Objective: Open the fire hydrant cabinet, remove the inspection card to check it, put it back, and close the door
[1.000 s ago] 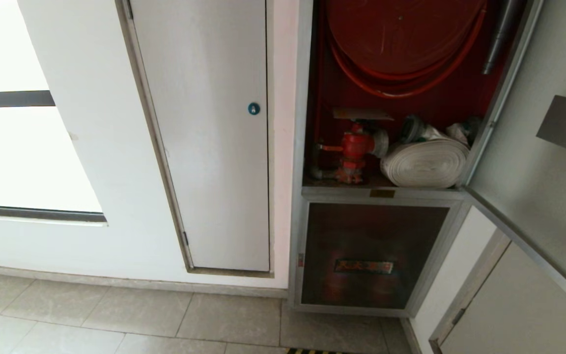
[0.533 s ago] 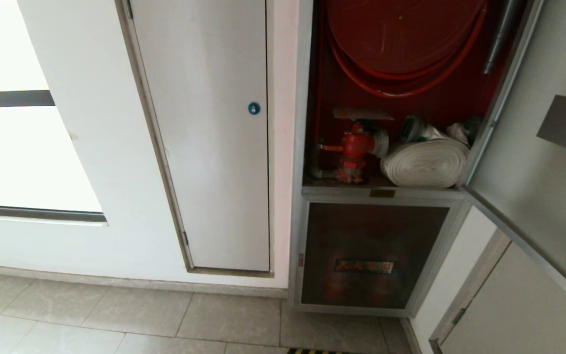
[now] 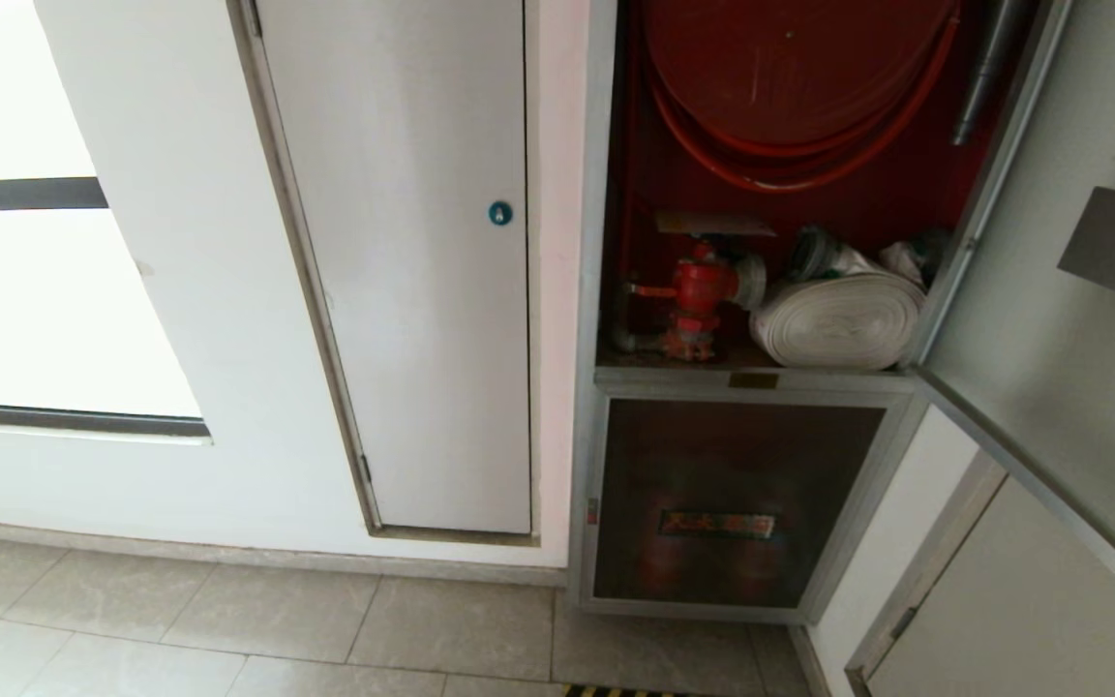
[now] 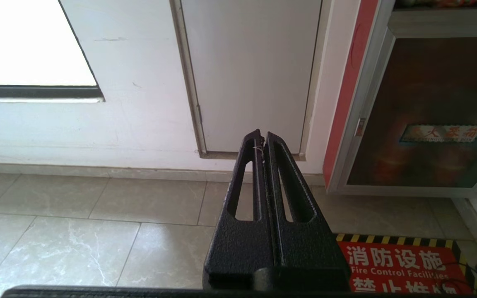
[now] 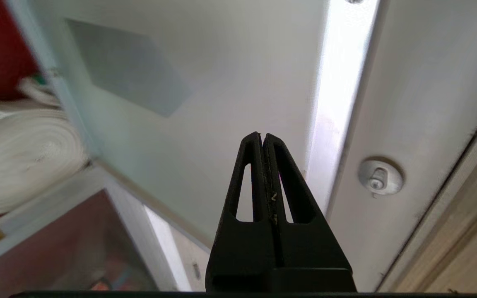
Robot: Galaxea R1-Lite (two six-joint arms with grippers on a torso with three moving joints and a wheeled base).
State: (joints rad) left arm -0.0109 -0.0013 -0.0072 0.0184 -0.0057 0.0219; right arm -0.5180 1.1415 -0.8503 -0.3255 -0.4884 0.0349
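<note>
Your fire hydrant cabinet (image 3: 790, 194) fills the upper right of the head view with its door (image 3: 1051, 319) already swung wide, reaching from the cabinet's right edge to the right edge of the frame. Inside sit the red hose reel (image 3: 790, 77) at the top, the red valve (image 3: 698, 295) below it, and the white rolled hose (image 3: 838, 319) beside the valve. The grey rectangle (image 3: 1114, 242) on the door glass at the far right may be the inspection card seen from behind, but you cannot be sure from here; no grid or yellow band shows.

If that is the card, expect a light, bendy sheet in a slick clear sleeve. Pinch it at a free edge or corner rather than the middle, and pull gently so it does not buckle or slip. The door itself is stiff glass in a metal frame; push on the frame, not the pane.

Your right gripper (image 5: 263, 136) has its fingers pressed together with nothing between them, pointing at the door's inner face below that rectangle. Your left gripper (image 4: 262, 134) is likewise closed and empty, parked low over the floor tiles (image 4: 97, 215).

Compared with a second ago, the head view is unchanged: same cabinet, same door angle, no arm in sight.
</note>
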